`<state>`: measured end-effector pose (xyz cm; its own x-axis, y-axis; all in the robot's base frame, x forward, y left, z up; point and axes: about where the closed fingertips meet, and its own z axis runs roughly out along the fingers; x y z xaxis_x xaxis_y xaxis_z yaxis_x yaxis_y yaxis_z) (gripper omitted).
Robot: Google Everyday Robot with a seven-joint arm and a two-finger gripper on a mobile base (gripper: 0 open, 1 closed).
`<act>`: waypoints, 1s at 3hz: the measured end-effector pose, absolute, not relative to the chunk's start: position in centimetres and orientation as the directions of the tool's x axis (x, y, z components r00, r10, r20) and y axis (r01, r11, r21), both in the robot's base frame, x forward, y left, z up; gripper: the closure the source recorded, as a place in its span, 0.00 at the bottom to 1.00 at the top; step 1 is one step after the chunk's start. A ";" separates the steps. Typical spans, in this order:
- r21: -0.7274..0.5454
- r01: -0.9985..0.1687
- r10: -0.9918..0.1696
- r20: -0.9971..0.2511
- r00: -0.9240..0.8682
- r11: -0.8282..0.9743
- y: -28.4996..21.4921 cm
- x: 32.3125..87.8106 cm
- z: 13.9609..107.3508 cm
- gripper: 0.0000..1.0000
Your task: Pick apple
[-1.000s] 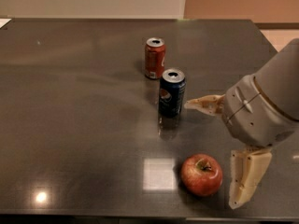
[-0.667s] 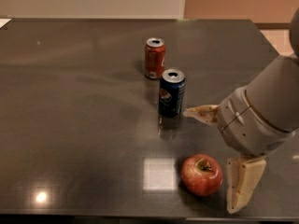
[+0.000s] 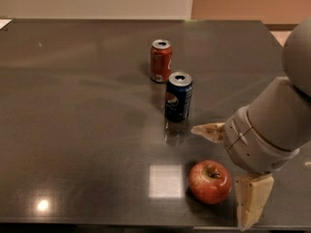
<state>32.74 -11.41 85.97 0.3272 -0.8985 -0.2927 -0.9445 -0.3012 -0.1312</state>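
Holding my gripper [image 3: 218, 177] spread wide, grasping nothing. Apple [image 3: 210, 182] sitting stem-up on dark table [image 3: 73, 106], near front edge. One finger [image 3: 209, 130] pointing left, hanging beyond apple's far side; other finger [image 3: 252, 205] hanging just beside apple's right, apparently apart. Apple round, no long axis mattering. Judging I'm needing slight leftward shift and drop before closing. Blue can [image 3: 178, 96] standing near far finger, risking bump.

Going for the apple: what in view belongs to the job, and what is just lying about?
Job: apple, near the table's front edge; gripper, open, close beside it.
Lying about: red can; blue can, both farther back.
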 end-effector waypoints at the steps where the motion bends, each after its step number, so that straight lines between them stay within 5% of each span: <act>1: -0.116 -0.943 -0.898 -0.289 0.333 -0.313 -11.3 32.3 85.1 0.00; 2: -0.105 -0.942 -0.898 -0.285 0.335 -0.319 -11.0 32.0 84.5 0.00; 3: -0.098 -0.945 -0.902 -0.283 0.326 -0.311 -11.0 31.9 84.0 0.18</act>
